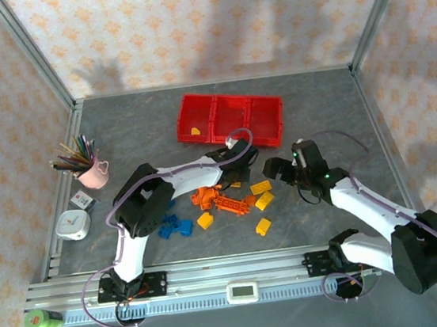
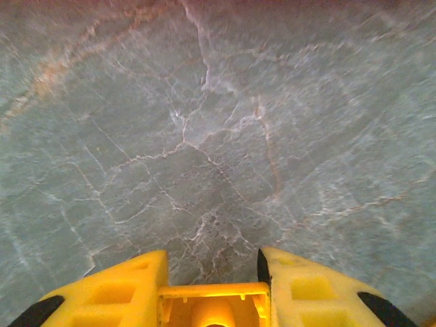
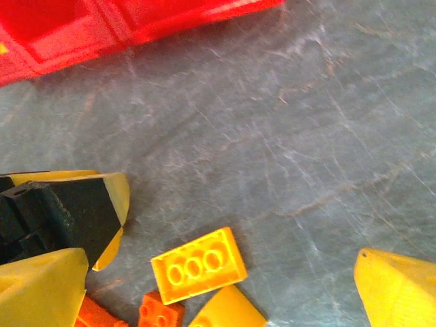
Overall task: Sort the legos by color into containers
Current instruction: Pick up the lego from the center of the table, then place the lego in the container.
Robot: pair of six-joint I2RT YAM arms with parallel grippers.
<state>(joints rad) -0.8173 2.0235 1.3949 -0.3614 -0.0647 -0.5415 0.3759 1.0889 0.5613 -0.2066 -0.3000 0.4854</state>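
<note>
**While the left pincer pinches a brick, the right one stands spread**

As I look down the left wrist, the left pincer (image 2: pixel 212 271) is pressed onto a yellow-orange lego brick (image 2: pixel 212 308), whose hollow underside faces me. Bare grey marbled table (image 2: pixel 204 136) lies ahead of it. From above, the red containers (image 1: pixel 230 118) sit just beyond that pincer, with one yellow piece (image 1: pixel 195 131) in the leftmost bin. The right pincer (image 3: pixel 231 262) is spread wide. An upturned yellow brick (image 3: pixel 197 266) lies between its fingers with orange bricks (image 3: pixel 160 315) beside it, and open table runs beyond to the containers.
</note>
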